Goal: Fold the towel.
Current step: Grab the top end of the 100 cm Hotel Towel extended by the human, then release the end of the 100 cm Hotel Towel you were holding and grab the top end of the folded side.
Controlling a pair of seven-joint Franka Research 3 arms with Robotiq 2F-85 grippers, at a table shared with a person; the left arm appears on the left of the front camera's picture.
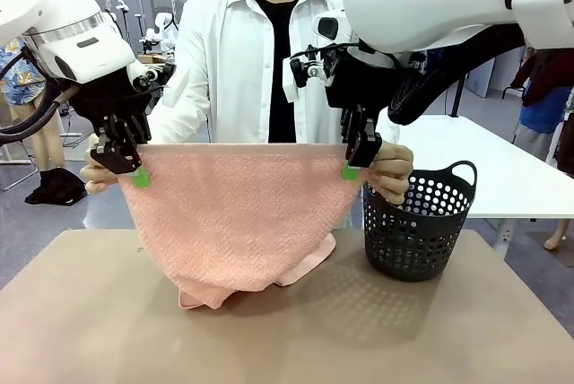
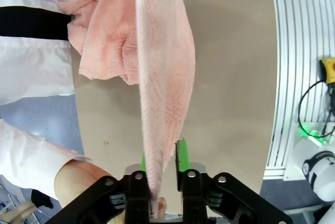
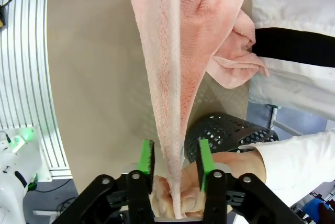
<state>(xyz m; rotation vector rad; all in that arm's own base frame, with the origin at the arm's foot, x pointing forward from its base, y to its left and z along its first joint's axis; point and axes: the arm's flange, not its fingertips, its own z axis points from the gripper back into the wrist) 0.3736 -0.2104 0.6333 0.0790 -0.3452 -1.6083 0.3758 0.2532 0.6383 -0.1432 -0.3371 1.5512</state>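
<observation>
Above the table (image 1: 90,312), left gripper (image 1: 137,174) straddles the towel (image 1: 233,213) unclosed; right gripper (image 1: 352,169) straddles it unclosed, near the basket (image 1: 421,231).

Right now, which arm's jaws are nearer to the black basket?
Right. The right jaws hang just above the basket's left edge, at one towel corner; the left jaws hang at the opposite corner.

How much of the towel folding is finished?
Nothing looks folded yet. Done: the towel hangs spread wide beside the basket. In hand: the left gripper has its pads either side of one top corner, the right gripper has its pads either side of the other, and the person's hands hold both corners too. Left: the fold itself; the towel's bottom lies bunched on the table.
</observation>
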